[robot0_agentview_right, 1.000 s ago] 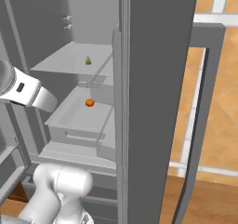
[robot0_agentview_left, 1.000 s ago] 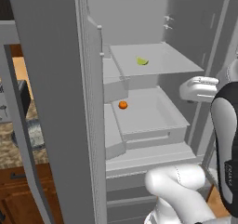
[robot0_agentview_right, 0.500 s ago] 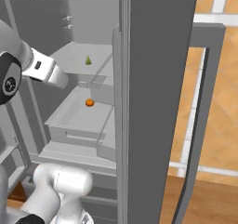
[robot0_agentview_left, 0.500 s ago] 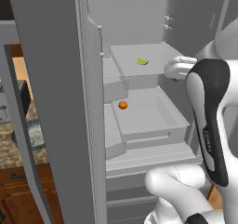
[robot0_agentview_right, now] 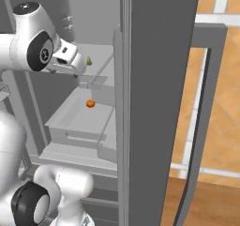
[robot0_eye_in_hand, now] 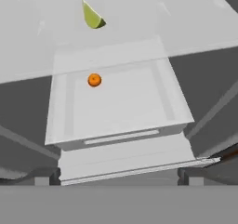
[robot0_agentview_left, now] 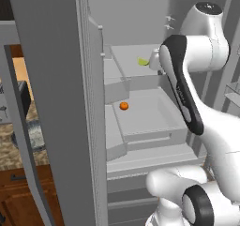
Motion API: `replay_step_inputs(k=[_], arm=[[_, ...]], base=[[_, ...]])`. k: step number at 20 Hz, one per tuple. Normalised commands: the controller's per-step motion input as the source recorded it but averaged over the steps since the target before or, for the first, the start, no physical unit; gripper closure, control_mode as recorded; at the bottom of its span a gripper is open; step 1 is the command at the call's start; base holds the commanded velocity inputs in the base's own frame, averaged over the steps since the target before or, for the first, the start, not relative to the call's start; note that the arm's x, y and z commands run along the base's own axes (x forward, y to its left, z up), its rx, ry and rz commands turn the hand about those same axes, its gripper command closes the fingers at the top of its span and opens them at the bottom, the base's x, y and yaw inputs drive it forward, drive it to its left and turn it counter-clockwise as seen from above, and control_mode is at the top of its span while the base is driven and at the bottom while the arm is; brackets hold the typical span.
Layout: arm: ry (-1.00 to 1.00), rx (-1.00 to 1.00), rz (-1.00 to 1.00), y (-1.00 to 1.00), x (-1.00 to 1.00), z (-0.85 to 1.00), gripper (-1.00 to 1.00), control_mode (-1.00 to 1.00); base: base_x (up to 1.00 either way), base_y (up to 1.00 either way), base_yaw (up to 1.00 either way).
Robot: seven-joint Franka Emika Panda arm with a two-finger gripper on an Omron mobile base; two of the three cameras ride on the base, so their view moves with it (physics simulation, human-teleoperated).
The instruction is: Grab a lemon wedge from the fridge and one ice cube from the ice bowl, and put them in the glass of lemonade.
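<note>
Fridge door: the open door of the fridge stands at my left in the left base view; the shelves are exposed.
Orange fruit: the small round orange fruit lies in the lower drawer tray, below the shelf. It is not mine to take.
Lemon wedge: the lemon wedge rests on the upper glass shelf, untouched; from my hand it sits high in the frame, past the shelf's front edge.
What changed: a second ago my forearm hung low at the fridge's right side; now my arm has swung up and inward, and my hand is at shelf level, just beside the wedge.
My pincer: my pincer has its jaws fully apart, with nothing between them.
Meaning: I judge the reach is nearly lined up; I still need to advance over the shelf and close on the wedge. Ice and glass come after.
</note>
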Motion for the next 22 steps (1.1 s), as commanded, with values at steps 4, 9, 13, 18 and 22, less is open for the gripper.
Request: replay_step_inputs(k=[4,9,13,18,22], arm=[[0.00,-0.04,0.04,0.01,0.89,0.12,-1.00,-1.00],[-0.07,0.00,-0.01,0.22,0.65,-0.27,-1.00,-1.00],[-0.18,0.00,0.08,0.04,0.45,-0.03,-1.00,-1.00],[-0.01,0.00,0.21,-0.12,0.82,-0.33,-1.00,-1.00],[0.05,-0.01,0.19,-0.08,0.76,-0.10,-1.00,-1.00]], base=[[0.00,0.00,0.00],[0.00,0.00,0.00],[0.00,0.00,0.00],[0.00,0.00,0.00],[0.00,0.00,0.00]])
